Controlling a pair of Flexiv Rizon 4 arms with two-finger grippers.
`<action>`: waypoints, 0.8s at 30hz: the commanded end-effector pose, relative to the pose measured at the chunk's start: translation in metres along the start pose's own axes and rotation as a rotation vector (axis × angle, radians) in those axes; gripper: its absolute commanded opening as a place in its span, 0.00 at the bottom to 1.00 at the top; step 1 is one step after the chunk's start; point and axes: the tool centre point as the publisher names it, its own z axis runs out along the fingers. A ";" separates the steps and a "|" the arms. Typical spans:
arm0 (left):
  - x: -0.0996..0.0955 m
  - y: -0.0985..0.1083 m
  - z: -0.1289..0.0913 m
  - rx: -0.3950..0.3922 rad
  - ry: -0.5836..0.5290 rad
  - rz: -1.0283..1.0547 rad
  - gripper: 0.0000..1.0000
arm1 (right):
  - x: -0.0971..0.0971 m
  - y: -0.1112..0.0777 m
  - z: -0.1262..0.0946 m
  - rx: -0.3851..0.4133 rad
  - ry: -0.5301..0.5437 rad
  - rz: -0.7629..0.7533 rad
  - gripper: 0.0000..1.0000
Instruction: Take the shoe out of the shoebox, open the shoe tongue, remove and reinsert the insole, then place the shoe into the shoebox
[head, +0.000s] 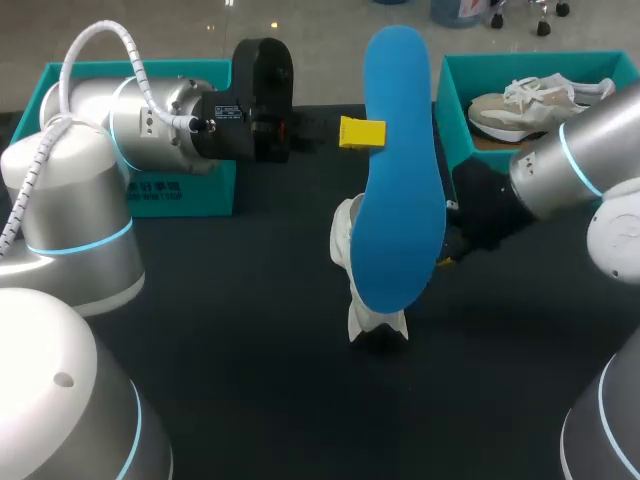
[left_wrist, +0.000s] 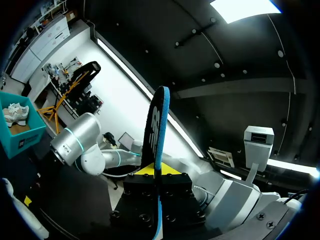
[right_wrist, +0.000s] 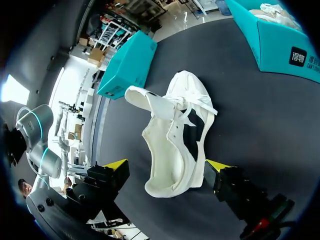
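Jaws of the left gripper (left_wrist: 158, 176) are clamped on the blue insole (head: 400, 170), which is held upright above the table (head: 220, 330). Those of the right gripper (right_wrist: 166, 167) stand apart around the white shoe (right_wrist: 175, 135) on the table. The teal shoebox (head: 452, 110) contains a second shoe (head: 530, 100).

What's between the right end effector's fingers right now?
The shoe, tongue open. The right wrist view shows it between the right end effector's spread fingers, with a gap at one finger. In the head view the insole hides this.
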 end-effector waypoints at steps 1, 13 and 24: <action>0.000 0.001 0.001 0.002 0.001 0.001 0.00 | -0.001 0.008 -0.031 0.020 0.182 -0.030 1.00; 0.000 0.001 0.001 0.002 0.001 0.001 0.00 | 0.013 0.035 -0.098 -0.006 0.378 -0.017 1.00; 0.000 0.001 0.001 0.002 0.001 0.001 0.00 | 0.021 0.038 -0.125 -0.032 0.555 0.053 1.00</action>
